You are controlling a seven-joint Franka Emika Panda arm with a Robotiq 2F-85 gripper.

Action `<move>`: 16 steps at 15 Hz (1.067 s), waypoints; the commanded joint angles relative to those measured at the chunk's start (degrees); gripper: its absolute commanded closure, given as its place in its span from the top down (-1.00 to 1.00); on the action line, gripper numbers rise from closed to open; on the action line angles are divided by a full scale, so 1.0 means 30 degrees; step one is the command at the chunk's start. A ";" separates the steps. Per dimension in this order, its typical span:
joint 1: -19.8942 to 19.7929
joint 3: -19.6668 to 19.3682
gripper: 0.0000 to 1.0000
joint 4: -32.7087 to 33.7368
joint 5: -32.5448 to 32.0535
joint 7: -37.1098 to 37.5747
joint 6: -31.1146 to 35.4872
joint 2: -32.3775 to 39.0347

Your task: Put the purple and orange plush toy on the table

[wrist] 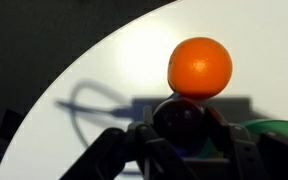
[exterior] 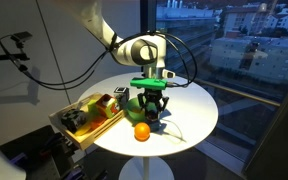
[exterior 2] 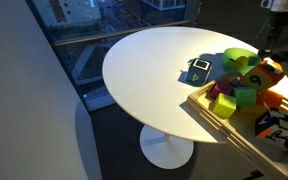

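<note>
My gripper (exterior: 152,112) hangs low over the round white table (exterior: 194,112), next to the green bowl (exterior: 134,101). In the wrist view the gripper (wrist: 184,135) is shut on a dark rounded lump (wrist: 182,120), which looks like the purple and orange plush toy. The plain orange ball (wrist: 199,67) lies on the table (wrist: 94,70) just beyond the jaws, and also shows in an exterior view (exterior: 141,131). Whether the lump touches the tabletop, I cannot tell.
A wooden tray (exterior: 96,129) with several coloured toys overhangs the table edge, and shows in both exterior views (exterior 2: 216,117). A dark teal block (exterior 2: 199,68) lies on the table (exterior 2: 149,65) near the green bowl (exterior 2: 239,57). The shadow of a thin cable runs across the tabletop (wrist: 84,105).
</note>
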 commanded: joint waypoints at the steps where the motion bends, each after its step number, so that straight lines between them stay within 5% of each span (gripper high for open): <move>1: -0.0321 0.0268 -0.41 -0.0030 0.0184 -0.0135 0.0259 0.0117; 5: -0.0257 0.0284 -0.41 -0.0077 0.0073 -0.0005 0.0414 0.0250; 7: -0.0240 0.0279 0.59 -0.0087 0.0045 0.0018 0.0402 0.0231; 9: -0.0219 0.0268 0.65 -0.0115 -0.0008 0.0037 0.0419 0.0185; 12: -0.0196 0.0303 1.00 -0.0157 -0.0018 0.0039 0.0435 0.0074; 16: -0.0160 0.0385 1.00 -0.0160 0.0102 0.0158 0.0390 -0.0089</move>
